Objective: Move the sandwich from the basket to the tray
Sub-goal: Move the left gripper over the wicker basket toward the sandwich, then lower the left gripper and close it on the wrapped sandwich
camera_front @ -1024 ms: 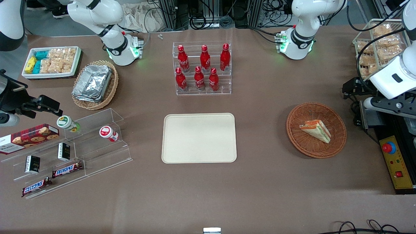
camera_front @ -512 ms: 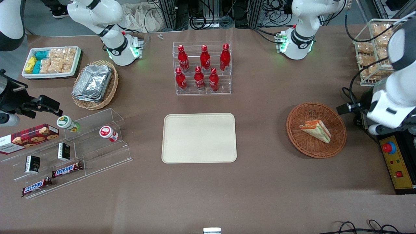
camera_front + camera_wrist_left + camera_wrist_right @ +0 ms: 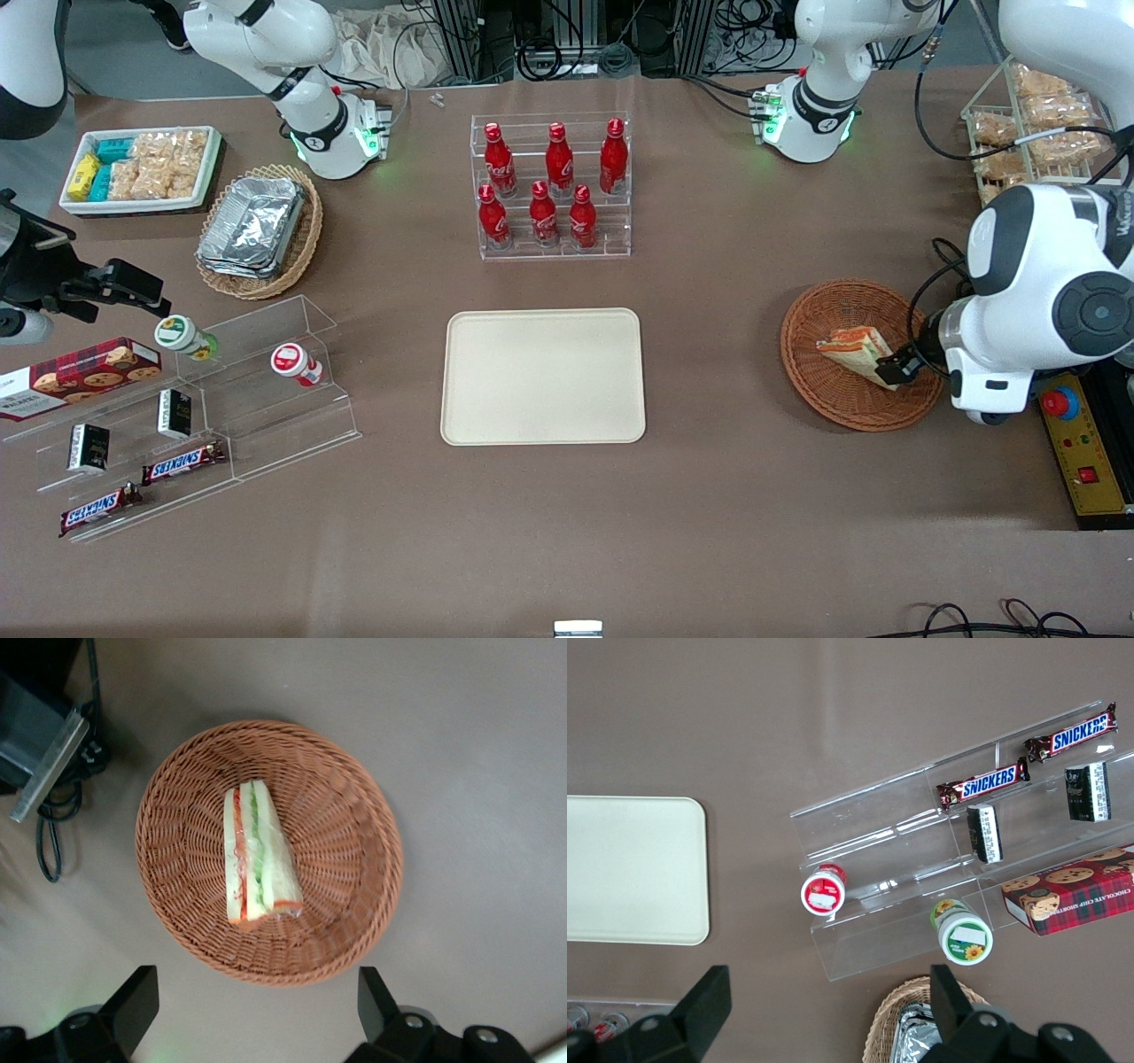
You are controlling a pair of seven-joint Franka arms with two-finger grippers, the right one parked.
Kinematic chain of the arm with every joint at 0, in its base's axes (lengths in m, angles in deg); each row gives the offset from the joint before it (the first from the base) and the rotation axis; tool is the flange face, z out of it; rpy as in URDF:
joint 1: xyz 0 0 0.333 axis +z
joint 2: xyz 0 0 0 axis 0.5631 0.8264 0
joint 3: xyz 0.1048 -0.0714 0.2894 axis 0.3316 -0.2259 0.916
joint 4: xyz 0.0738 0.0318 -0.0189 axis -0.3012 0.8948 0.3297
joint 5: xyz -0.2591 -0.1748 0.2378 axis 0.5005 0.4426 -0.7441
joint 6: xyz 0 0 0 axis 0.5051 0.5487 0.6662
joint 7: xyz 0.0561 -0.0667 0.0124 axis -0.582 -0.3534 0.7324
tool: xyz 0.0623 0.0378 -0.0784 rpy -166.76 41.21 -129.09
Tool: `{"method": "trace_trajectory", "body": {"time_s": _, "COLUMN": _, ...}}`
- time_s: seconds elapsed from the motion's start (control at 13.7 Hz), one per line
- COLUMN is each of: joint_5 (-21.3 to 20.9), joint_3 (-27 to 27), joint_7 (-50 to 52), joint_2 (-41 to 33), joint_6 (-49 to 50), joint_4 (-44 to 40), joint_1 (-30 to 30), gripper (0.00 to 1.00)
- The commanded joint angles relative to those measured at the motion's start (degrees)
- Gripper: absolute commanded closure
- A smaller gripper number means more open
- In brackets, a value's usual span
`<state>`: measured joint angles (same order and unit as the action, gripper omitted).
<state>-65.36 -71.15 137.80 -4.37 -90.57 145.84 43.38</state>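
Sandwich (image 3: 257, 859) is seen lying in basket (image 3: 354, 815), gripper (image 3: 257, 1014) held above it with fingers (image 3: 133, 1005) spread wide, nothing grasped

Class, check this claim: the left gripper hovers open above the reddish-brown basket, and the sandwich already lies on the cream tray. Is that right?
Not quite. The gripper is open above the basket, but the sandwich lies in the basket, as the left wrist view shows; the tray holds nothing.

Even overhead light, soft shadows, sharp.
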Motion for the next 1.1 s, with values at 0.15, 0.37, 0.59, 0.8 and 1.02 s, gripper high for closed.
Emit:
{"method": "trace_trajectory", "body": {"time_s": 0.15, "joint_5": 2.5, "joint_3": 0.2, "joint_7": 3.4, "joint_2": -5.4, "joint_6": -10.1, "joint_4": 13.1, "joint_1": 4.4, "gripper": 0.0}}
{"method": "trace_trajectory", "body": {"time_s": 0.37, "joint_5": 5.1, "joint_3": 0.2, "joint_7": 3.5, "joint_2": -6.2, "joint_6": -16.8, "joint_4": 19.0, "joint_1": 4.7, "gripper": 0.0}}
{"method": "trace_trajectory", "body": {"time_s": 0.59, "joint_5": 7.6, "joint_3": 0.2, "joint_7": 3.6, "joint_2": -7.3, "joint_6": -24.4, "joint_4": 25.8, "joint_1": 6.3, "gripper": 0.0}}
{"method": "trace_trajectory", "body": {"time_s": 0.8, "joint_5": 9.2, "joint_3": 0.3, "joint_7": 3.6, "joint_2": -7.6, "joint_6": -31.1, "joint_4": 31.7, "joint_1": 6.9, "gripper": 0.0}}
{"method": "trace_trajectory", "body": {"time_s": 1.02, "joint_5": 9.2, "joint_3": 0.3, "joint_7": 3.5, "joint_2": -6.9, "joint_6": -32.4, "joint_4": 32.5, "joint_1": 6.8, "gripper": 0.0}}
